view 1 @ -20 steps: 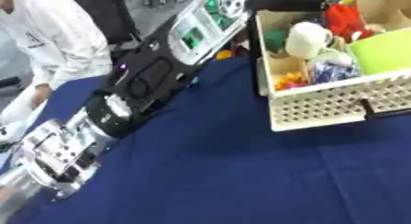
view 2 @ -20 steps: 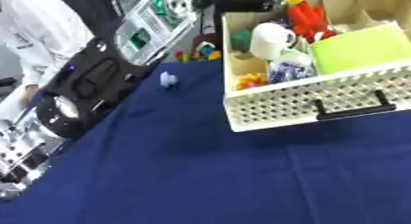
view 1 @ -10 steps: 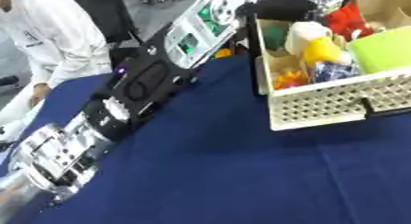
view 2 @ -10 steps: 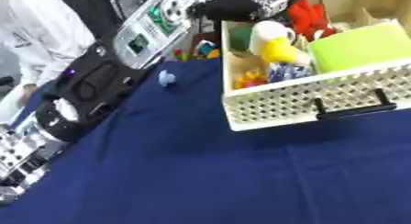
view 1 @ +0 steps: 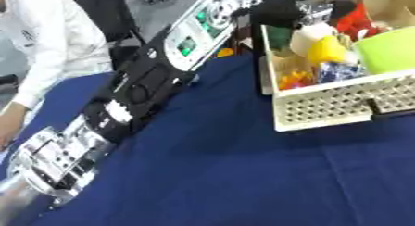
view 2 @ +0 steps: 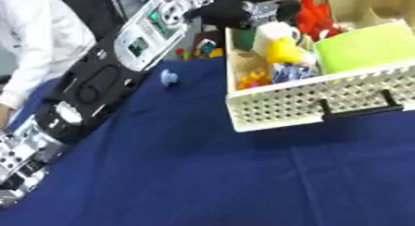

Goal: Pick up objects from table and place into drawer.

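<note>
A white perforated drawer [view 2: 284,109] stands open at the upper right on the blue table. Inside lie a yellow object [view 2: 284,50], a white cup [view 2: 272,33], a red toy [view 2: 312,19], a lime-green block [view 2: 365,42], and small orange [view 2: 253,78] and blue [view 2: 290,72] pieces. My left arm [view 1: 146,86] stretches from the lower left up to the drawer. Its black hand [view 2: 235,9] hovers over the drawer's back left corner, just above the cup and the yellow object. A small pale blue object [view 2: 168,77] lies on the cloth beside the arm.
The drawer's black handle [view 2: 356,110] faces the near side. Small colourful items [view 2: 203,47] sit at the table's far edge behind the arm. Blue cloth [view 2: 243,174] covers the whole near half of the table.
A yellow object that was not in the drawer one second ago now lies beside the white cup. My left hand has stayed over the drawer's back left corner.
</note>
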Controlling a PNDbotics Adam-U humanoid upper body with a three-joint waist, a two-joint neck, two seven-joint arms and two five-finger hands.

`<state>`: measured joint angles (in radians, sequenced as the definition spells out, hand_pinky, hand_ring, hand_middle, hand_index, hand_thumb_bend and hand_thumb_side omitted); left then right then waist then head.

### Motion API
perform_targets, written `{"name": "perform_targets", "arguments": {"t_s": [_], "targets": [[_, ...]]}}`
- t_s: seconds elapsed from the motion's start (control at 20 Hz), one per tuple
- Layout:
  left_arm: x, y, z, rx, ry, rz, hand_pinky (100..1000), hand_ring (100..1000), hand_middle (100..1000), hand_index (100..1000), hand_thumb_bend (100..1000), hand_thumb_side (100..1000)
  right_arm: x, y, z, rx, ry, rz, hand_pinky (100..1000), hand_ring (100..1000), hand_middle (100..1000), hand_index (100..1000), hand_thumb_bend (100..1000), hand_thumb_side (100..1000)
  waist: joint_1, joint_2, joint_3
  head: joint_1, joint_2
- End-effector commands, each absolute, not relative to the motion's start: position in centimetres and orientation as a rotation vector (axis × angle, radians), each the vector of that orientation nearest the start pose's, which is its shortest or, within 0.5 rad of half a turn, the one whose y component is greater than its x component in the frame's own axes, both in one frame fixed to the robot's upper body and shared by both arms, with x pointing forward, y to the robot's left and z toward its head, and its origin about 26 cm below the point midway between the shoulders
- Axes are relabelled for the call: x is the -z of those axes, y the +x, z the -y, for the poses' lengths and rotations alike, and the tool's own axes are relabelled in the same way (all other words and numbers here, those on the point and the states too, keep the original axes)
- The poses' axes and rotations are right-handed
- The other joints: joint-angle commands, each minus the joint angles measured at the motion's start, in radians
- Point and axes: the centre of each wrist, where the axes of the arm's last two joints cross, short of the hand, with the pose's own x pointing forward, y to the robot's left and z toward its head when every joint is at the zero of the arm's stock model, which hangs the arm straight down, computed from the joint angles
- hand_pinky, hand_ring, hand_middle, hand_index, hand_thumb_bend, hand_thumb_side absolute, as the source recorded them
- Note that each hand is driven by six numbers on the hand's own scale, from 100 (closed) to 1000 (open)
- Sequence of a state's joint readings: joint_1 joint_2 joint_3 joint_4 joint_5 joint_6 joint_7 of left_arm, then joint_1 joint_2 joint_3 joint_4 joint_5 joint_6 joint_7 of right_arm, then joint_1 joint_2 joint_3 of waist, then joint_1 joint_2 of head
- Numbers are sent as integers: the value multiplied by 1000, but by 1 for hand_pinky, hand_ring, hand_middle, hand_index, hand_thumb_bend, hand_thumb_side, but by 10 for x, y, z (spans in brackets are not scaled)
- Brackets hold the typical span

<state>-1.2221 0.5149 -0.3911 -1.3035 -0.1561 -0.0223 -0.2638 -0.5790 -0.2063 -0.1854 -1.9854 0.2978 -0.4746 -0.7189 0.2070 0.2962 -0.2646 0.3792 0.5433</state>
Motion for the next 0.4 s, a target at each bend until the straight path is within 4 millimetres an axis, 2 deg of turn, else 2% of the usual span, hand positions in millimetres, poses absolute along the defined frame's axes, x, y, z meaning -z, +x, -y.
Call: {"name": "perform_targets", "arguments": {"t_s": [0.05, 0.15, 0.2, 0.3, 0.4], "targets": [[-395, 409, -190, 1254, 560, 2292, 482, 694, 792, 872, 433, 673, -282, 312, 263, -665, 554, -2947, 716, 751, 642, 778, 100, 1000, -21, -31, 16, -9, 14], [-402, 399, -208, 1210, 632, 2343, 479, 688, 787, 868, 427, 689, -280, 312, 266, -656, 585, -2951, 716, 751, 642, 778, 100, 1000, -24, -43, 36, -27, 28], [-404, 394, -217, 1190, 658, 2365, 486, 690, 787, 867, 386, 750, -278, 312, 268, -653, 598, -2952, 716, 751, 642, 778, 100, 1000, -25, -48, 44, -34, 33], [-406, 384, -237, 1135, 692, 2406, 483, 686, 785, 865, 386, 755, -277, 311, 271, -652, 621, -2951, 716, 751, 642, 778, 100, 1000, -27, -54, 58, -45, 38], [-406, 375, -244, 1097, 696, 2434, 477, 678, 781, 863, 410, 791, -276, 311, 271, -652, 626, -2950, 716, 751, 642, 778, 100, 1000, -27, -56, 59, -46, 39]]}}
